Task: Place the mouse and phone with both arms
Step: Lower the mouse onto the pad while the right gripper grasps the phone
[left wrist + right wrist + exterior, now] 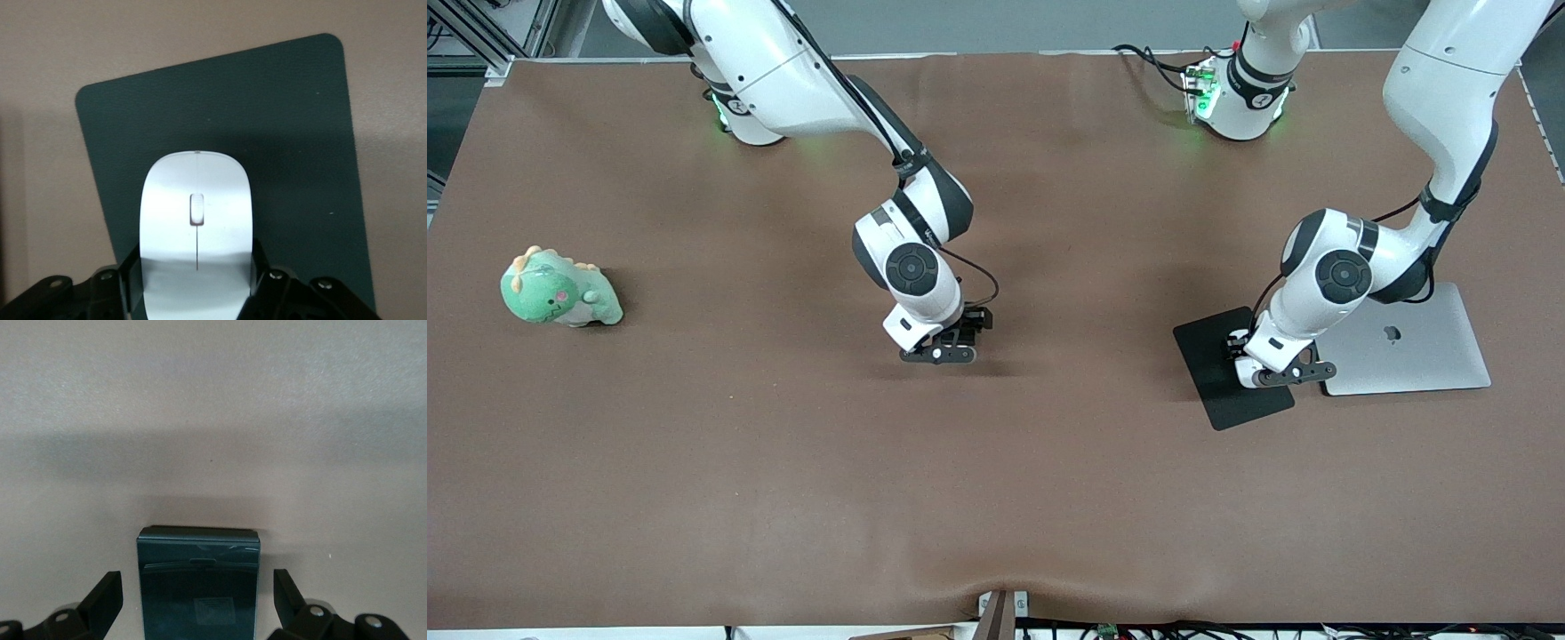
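Gripping mouse [195, 227] over pad [293, 133], phone [198, 587] unclasped

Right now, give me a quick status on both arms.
Left gripper shut on mouse, over black pad. Right gripper open, fingers either side of phone on table. Nothing blocking.

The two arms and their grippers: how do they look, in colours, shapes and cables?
Both arms are glossy white, rounded segments with black joint bands and round black caps. The left gripper and right gripper are black. Thin black cables run along each arm. Bases glow green.
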